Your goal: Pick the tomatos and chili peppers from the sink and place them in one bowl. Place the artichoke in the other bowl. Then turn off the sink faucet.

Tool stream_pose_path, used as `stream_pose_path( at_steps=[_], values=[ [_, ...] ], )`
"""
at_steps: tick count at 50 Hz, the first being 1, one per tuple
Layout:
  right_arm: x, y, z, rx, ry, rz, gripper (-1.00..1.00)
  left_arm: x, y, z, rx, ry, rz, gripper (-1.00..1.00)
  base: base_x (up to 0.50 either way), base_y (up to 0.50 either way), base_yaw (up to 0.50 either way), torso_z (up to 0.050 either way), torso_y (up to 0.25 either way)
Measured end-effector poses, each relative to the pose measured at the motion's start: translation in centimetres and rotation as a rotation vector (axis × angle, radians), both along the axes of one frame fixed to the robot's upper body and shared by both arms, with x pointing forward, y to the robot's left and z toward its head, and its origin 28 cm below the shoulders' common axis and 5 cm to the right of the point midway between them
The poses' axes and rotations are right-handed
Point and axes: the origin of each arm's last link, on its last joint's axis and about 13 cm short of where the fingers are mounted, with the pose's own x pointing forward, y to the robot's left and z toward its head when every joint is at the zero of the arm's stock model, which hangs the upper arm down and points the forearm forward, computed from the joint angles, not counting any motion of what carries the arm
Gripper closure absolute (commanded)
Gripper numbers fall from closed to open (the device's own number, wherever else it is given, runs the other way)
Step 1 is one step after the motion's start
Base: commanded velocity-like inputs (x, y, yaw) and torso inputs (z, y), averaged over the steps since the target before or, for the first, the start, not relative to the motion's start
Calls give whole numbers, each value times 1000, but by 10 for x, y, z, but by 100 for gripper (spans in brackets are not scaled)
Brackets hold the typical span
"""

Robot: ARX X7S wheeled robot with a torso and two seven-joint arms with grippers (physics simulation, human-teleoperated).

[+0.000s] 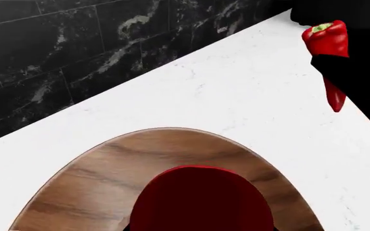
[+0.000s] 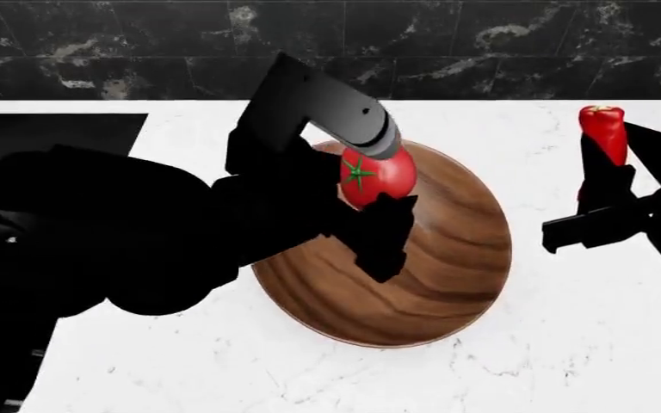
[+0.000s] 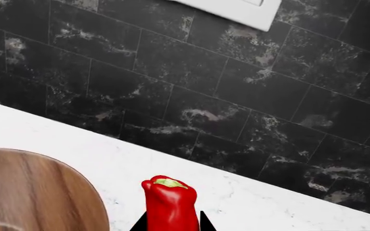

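Note:
A wooden bowl (image 2: 446,267) stands on the white counter. My left gripper (image 2: 371,185) is shut on a red tomato (image 2: 377,176) and holds it over the bowl's far side. In the left wrist view the tomato (image 1: 201,199) fills the lower middle above the bowl (image 1: 101,183). My right gripper (image 2: 606,185) is shut on a red chili pepper (image 2: 602,131), held upright above the counter to the right of the bowl. The pepper also shows in the right wrist view (image 3: 169,202) and in the left wrist view (image 1: 329,45). The artichoke, the second bowl and the faucet are out of view.
The white marble counter (image 2: 560,344) runs back to a black tiled wall (image 2: 480,43). The dark sink opening (image 2: 44,133) lies at the far left. A white plate (image 3: 236,9) hangs on the wall in the right wrist view.

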Motion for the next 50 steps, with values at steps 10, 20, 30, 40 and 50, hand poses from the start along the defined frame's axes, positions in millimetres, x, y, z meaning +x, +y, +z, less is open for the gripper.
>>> stream_pose_path(
  at_steps=[10,20,30,40,50],
  values=[
    [0,0,0,-3,11,2,100,6,-16,-14,43,48,-42,100,0,0,0,0,0],
    [0,0,0,-2,14,0,100,13,-22,-19,87,62,-26,100,0,0,0,0,1],
    [0,0,0,0,14,-4,100,17,-24,-21,114,71,0,100,0,0,0,0,1],
    [0,0,0,4,18,-6,100,18,-25,-22,136,78,7,-100,0,0,0,1,0],
    [0,0,0,6,20,-7,100,19,-24,-18,138,77,21,-100,0,0,0,0,0]
  ],
)
